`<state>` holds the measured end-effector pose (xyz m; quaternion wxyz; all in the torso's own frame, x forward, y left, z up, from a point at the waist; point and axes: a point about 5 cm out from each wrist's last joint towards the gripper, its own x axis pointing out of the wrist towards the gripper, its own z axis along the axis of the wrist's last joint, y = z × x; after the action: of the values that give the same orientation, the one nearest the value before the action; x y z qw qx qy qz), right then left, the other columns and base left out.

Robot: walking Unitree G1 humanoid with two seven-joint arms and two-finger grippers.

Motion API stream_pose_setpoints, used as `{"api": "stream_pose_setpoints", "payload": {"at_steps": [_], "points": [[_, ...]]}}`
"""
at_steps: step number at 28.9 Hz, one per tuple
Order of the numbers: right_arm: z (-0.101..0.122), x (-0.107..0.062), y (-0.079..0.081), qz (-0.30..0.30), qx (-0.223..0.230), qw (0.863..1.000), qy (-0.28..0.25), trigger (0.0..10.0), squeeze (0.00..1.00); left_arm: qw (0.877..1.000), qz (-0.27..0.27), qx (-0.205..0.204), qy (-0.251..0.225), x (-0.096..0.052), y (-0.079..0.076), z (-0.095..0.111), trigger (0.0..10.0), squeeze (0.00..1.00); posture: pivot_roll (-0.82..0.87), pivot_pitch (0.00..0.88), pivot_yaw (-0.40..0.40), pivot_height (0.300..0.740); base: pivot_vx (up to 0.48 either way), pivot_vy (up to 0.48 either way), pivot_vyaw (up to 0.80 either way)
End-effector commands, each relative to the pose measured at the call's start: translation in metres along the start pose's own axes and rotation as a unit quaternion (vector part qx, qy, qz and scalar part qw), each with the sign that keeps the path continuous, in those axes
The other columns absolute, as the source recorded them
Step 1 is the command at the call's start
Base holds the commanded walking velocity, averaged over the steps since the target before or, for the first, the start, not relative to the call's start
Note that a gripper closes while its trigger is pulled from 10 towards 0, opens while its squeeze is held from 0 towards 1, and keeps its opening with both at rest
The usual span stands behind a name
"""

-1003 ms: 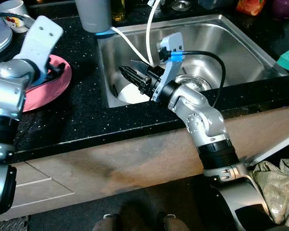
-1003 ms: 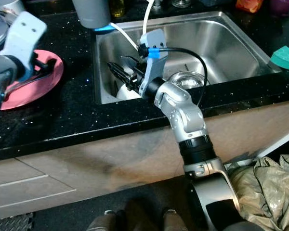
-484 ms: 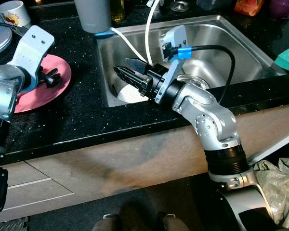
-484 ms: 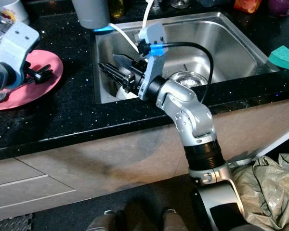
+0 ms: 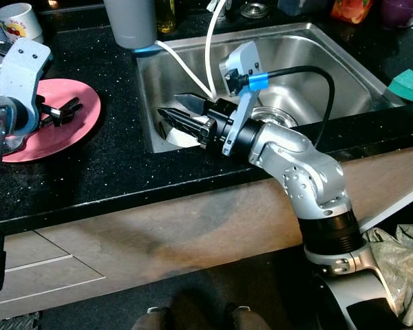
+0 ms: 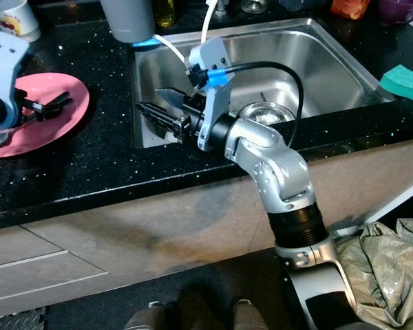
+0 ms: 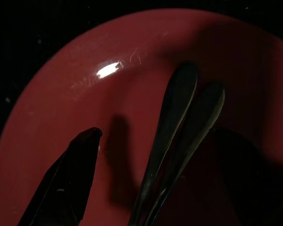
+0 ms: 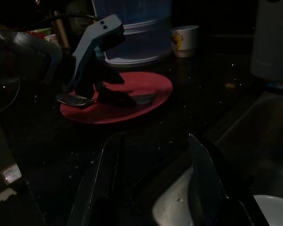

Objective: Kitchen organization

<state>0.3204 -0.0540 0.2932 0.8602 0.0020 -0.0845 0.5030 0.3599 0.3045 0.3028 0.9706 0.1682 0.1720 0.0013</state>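
**Cutlery on the pink plate, right gripper over the sink edge**

Cutlery, two dark metal handles [image 7: 179, 132], lies side by side on the round pink plate [image 5: 76, 134] at the left of the black speckled countertop [image 5: 117, 172]. You have the left gripper [image 5: 63, 110] low over that plate; its black fingers look spread around the handles rather than clamped, so count it as released. Its low position suggests it is there to set down or collect the pieces.

Behind the plate stands a white mug with a red print [image 5: 14, 19], and further right a grey cylindrical container [image 5: 131, 20].

Your right gripper [image 5: 177, 113] reaches across the left rim of the stainless steel sink [image 5: 330, 62], fingers parted and holding nothing. A white dish [image 8: 273, 209] rests in the basin beneath it, probably the next thing to lift. A green sponge [image 5: 409, 86] sits at the far right.
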Motion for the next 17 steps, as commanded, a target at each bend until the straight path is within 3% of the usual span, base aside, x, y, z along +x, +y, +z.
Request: {"api": "stream_pose_setpoints", "payload": {"at_steps": [1,7,9,12,14,17], "points": [[-0.001,0.001,0.008,0.023,-0.008,1.000,0.009,10.0,0.00,0.998,0.002,-0.019,0.057,0.002,0.007,-0.022,10.0,0.00,0.03,0.186,0.016,0.740,0.000,0.000,0.00],[0.001,0.001,0.008,0.035,-0.030,0.999,0.022,10.0,0.00,0.993,-0.021,-0.032,0.112,0.003,0.007,-0.040,10.0,0.00,0.03,0.193,0.015,0.740,0.000,0.000,0.00],[0.002,0.000,0.009,0.041,-0.046,0.998,0.031,10.0,0.00,0.989,-0.032,-0.054,0.133,0.004,0.005,-0.047,10.0,0.00,0.03,0.195,0.016,0.740,0.000,0.000,0.00],[0.003,0.000,0.009,0.043,-0.054,0.997,0.034,10.0,0.00,0.988,-0.035,-0.066,0.136,0.004,0.005,-0.049,10.0,0.00,0.02,0.197,0.015,0.740,0.000,0.000,0.00],[0.003,0.000,0.009,0.046,-0.066,0.996,0.040,10.0,0.00,0.985,-0.053,-0.104,0.129,0.005,0.002,-0.049,10.0,0.00,0.02,0.197,0.014,0.740,0.000,0.000,0.00],[0.004,0.000,0.010,0.050,-0.078,0.994,0.050,10.0,0.00,0.982,-0.070,-0.111,0.138,0.006,-0.003,-0.050,10.0,0.00,0.02,0.199,0.013,0.740,0.000,0.000,0.00]]}}
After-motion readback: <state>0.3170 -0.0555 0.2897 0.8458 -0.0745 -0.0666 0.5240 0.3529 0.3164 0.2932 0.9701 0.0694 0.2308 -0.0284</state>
